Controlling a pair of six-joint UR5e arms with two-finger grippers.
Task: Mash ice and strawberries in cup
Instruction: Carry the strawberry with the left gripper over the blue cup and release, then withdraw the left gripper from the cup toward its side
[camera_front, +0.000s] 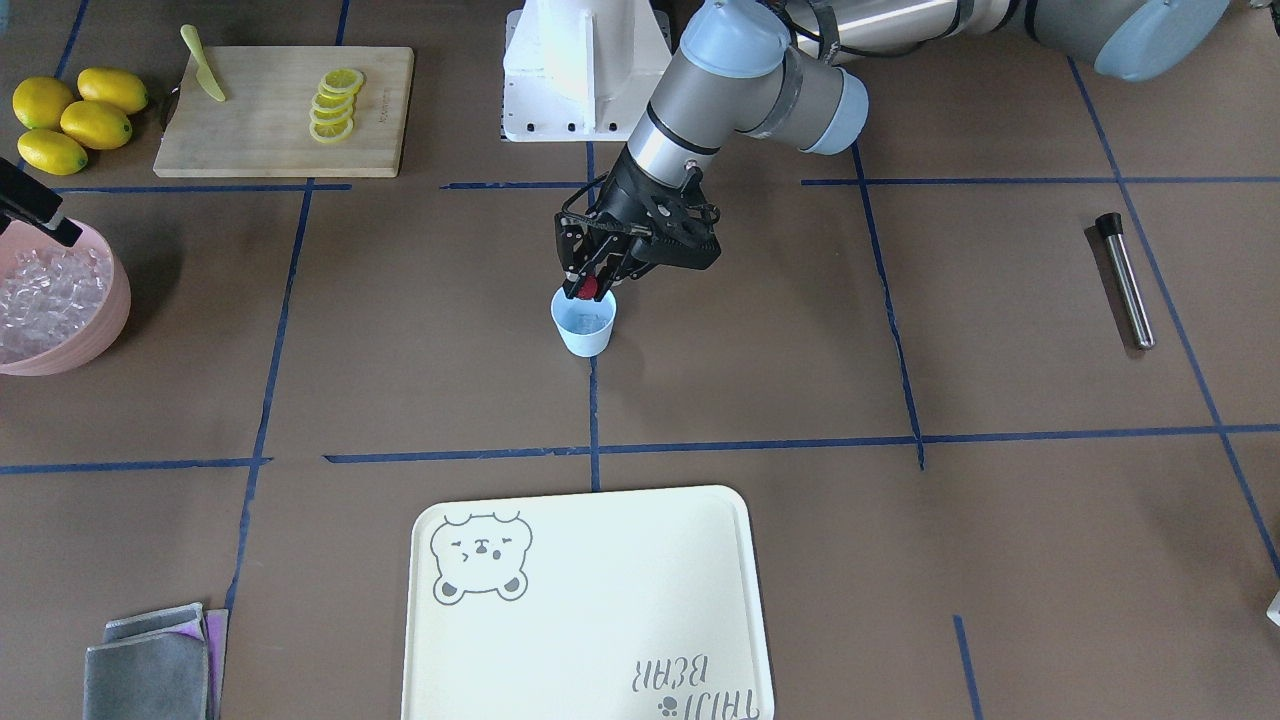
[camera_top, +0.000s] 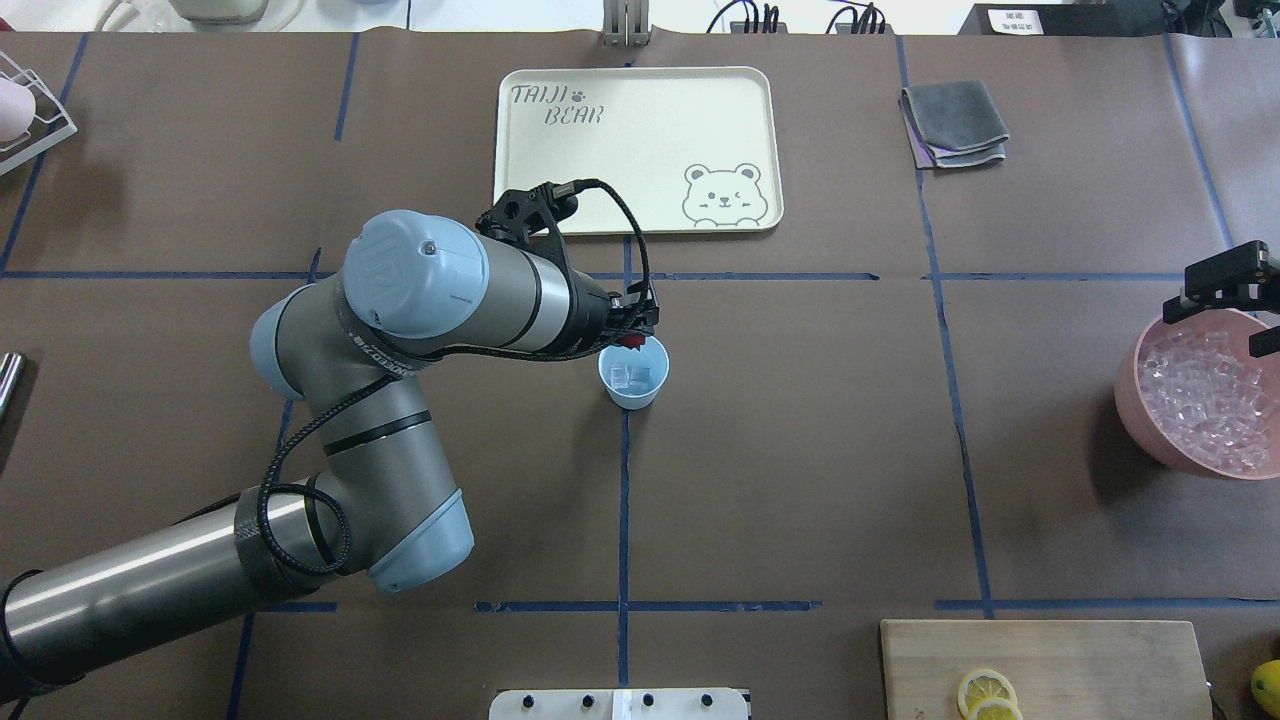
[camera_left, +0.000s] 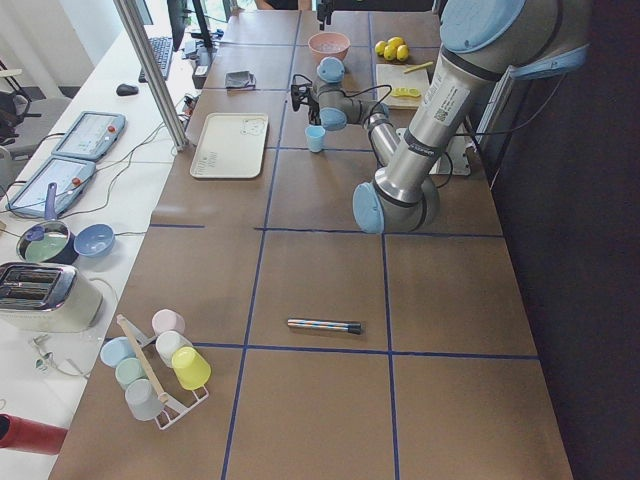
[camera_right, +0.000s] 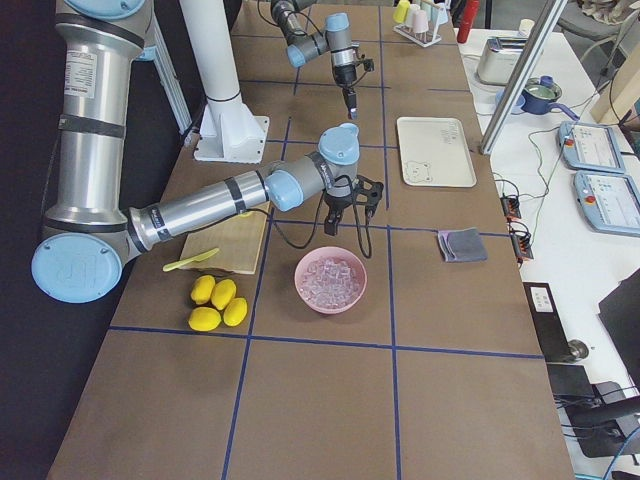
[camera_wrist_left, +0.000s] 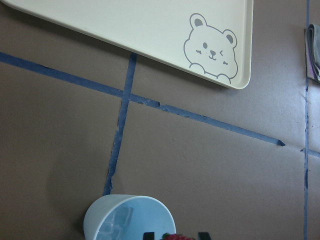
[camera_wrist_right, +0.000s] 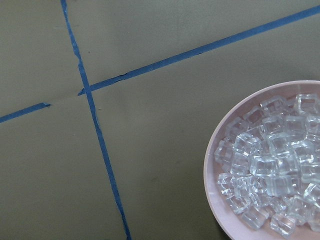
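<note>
- Directly beneath the left gripper (camera_front: 590, 287) stands the cup (camera_front: 583, 330) on the table (camera_front: 800, 400). The wrist is angled down over the cup's mouth, so whatever is let go should fall inside.
- Between its fingers (camera_wrist_left: 147, 235) sits the strawberry (camera_front: 588, 291), which the gripper is clamped on. The fruit hangs just above the rim and is not yet in the cup. The views do not settle whether it is centred over the opening.
- Below the fruit, a few cubes of ice (camera_top: 630, 376) lie at the cup's bottom, so the ice part looks loaded already.
- Far off to that gripper's side, the right gripper (camera_top: 1225, 300) hovers over the rim of the pink bowl (camera_top: 1135, 400) heaped with cubes. It is probably parked there because the bowl is the ice supply. It is open.
- Well away on the opposite side lies a metal rod (camera_front: 1127, 285), flat and untouched. It is likely the mashing tool, so mashing has not begun.
- A drop made off-centre risks the fruit glancing off the rim.
</note>
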